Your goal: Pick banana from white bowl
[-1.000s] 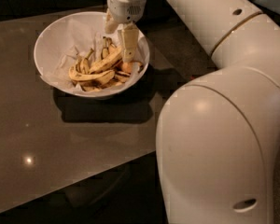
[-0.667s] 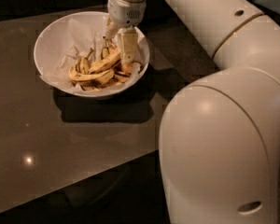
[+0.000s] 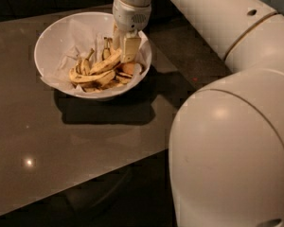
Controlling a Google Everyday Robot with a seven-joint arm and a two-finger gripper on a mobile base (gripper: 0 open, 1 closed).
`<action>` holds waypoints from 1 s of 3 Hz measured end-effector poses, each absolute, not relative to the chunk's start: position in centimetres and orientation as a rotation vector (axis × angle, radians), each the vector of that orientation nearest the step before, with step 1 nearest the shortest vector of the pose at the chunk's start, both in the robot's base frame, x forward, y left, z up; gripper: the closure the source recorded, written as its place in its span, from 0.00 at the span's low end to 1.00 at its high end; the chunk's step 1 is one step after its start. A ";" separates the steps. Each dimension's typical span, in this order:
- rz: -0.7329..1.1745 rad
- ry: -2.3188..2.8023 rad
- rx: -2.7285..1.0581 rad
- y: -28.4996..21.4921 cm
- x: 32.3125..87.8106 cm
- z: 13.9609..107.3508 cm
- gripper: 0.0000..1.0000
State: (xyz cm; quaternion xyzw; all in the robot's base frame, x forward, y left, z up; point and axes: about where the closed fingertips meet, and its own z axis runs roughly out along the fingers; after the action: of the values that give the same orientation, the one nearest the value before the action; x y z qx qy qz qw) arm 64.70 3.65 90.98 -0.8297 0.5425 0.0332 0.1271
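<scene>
Camera view: I look down at an angle on a dark, glossy table [image 3: 61,141], with my robot's pale arm filling the right side.
Far left: a small bright glint of light [image 3: 28,162] sits on the tabletop near the front edge.
Bowl: the white bowl [image 3: 41,44] stands on the table at upper left, round and wide, and casts a dark shadow toward me and to the right.
Lining: crumpled white paper [image 3: 83,32] covers the inside of the bowl and laps over its near rim.
Banana: the banana [image 3: 92,78] lies inside the bowl, across the front of a heap of fruit. It is long, gently curved and yellow with brown specks. Its right end reaches under the gripper's side of the heap.
Other fruit: shorter bananas [image 3: 106,51] with dark tips poke up behind it, and more pieces are piled beneath it.
Gripper: the gripper [image 3: 124,56] points straight down into the right half of the bowl, with its tips in among the fruit at the top of the heap.
Gripper state: it is fairly narrow and closing; I cannot tell whether it is holding anything.
Chunk: a small orange piece [image 3: 129,68] rests just below the gripper, near the bowl's right rim.
Arm: the arm [image 3: 217,27] runs from the gripper's wrist up and across to the upper right.
Far right: a large rounded white shell [image 3: 232,160] of the robot blocks the lower right corner.
</scene>
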 end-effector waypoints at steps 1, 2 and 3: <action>0.095 1.577 -2.412 3.8 64.8 91.0 0.88; 0.095 1.577 -2.412 3.8 64.9 91.0 1.00; 0.071 1.546 -2.390 4.2 65.0 91.9 1.00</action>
State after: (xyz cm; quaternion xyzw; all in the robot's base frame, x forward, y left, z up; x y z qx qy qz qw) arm 64.96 4.20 91.86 -0.8302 0.5373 0.0248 0.1467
